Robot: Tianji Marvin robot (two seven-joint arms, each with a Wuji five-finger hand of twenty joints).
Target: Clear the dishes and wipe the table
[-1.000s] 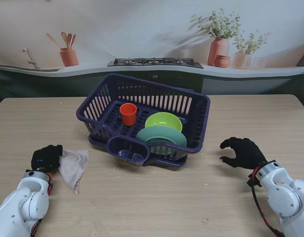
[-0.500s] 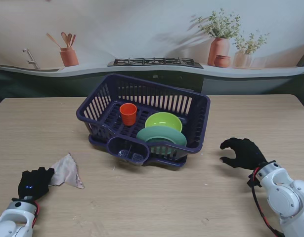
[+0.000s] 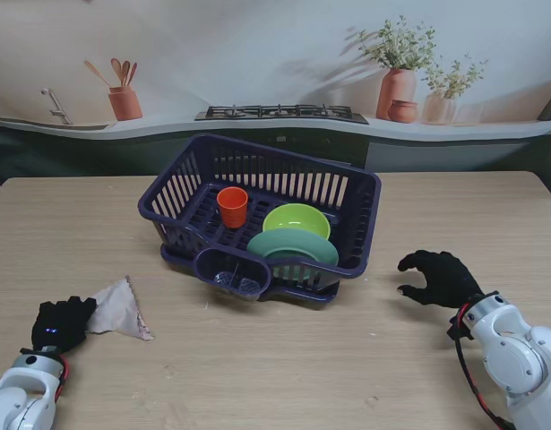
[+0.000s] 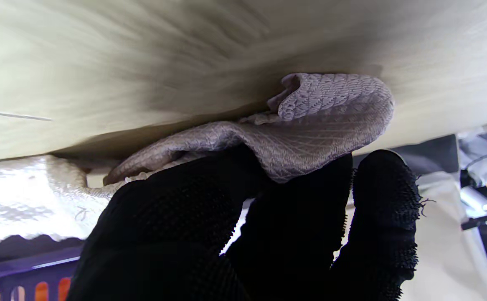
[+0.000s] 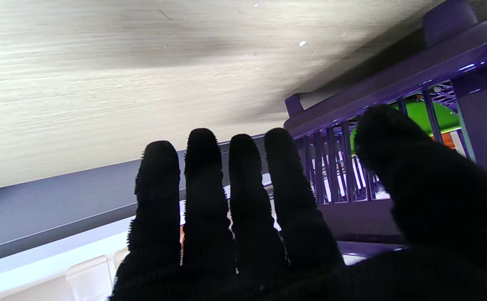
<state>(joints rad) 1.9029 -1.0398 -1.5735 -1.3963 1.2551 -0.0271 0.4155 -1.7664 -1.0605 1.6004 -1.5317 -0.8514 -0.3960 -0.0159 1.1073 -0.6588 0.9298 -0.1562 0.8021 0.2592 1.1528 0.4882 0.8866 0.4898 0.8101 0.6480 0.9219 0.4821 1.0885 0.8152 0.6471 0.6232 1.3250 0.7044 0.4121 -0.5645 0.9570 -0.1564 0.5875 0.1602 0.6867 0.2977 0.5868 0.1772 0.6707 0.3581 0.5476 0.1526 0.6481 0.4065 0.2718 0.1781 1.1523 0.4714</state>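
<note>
A grey-beige cloth lies crumpled on the wooden table at the near left. My left hand, in a black glove, is shut on the cloth's near corner. In the left wrist view the cloth folds over the gloved fingers. A dark purple dish rack stands mid-table and holds an orange cup, a lime bowl and a green plate. My right hand hovers open to the right of the rack, its fingers spread with nothing in them.
The rack's front cutlery pocket juts toward me. Beyond the table's far edge runs a counter with a hob, a utensil pot and potted plants. The purple rack wall is close beside my right hand.
My left hand pulled the cloth toward me and to the left along the table, then edged slightly back. The cloth's shape has shifted. The right hand stayed still.
</note>
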